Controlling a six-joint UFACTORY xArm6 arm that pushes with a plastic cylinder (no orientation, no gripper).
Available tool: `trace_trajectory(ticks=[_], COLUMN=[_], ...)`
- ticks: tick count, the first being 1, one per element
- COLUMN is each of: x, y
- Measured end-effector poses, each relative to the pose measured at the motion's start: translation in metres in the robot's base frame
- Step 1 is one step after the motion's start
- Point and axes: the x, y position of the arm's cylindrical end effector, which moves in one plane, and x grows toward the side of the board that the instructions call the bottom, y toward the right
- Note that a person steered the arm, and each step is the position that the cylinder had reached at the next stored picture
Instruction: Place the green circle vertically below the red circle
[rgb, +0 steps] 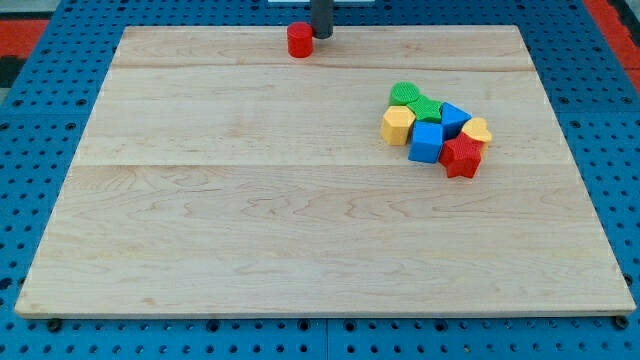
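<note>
Take the red circle (299, 40) as your landmark: it sits at the top edge of the table (250, 230), a little left of the middle. My tip (322, 35) stands just beside it on the view's right, touching it or very nearly so; you cannot tell which from this angle. There are no fingers on this arm, only the dark rod, so nothing opens, closes or grips.

You will find the green circle (426, 107) well apart from the red circle, down and to the view's right, inside a tight cluster of blocks. A second green block (404, 94), its shape hard to make out, touches the green circle on the side farther from the red circle. Further from the red circle, just below those two, you see a yellow hexagon-like block (397, 125) and a blue cube (426, 142). A blue triangle-like block (455, 118) lies to the right of the green circle, with a yellow heart-like block (477, 130) beyond it. The red star (461, 157) is the cluster's farthest piece from the red circle, at its lower right.
</note>
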Motion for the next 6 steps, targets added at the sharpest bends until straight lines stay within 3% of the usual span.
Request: trace_trajectory(ticks=[2,4,5,6], x=[0.008,0.058,0.113,0.135], y=[0.052,0.153,0.151,0.135])
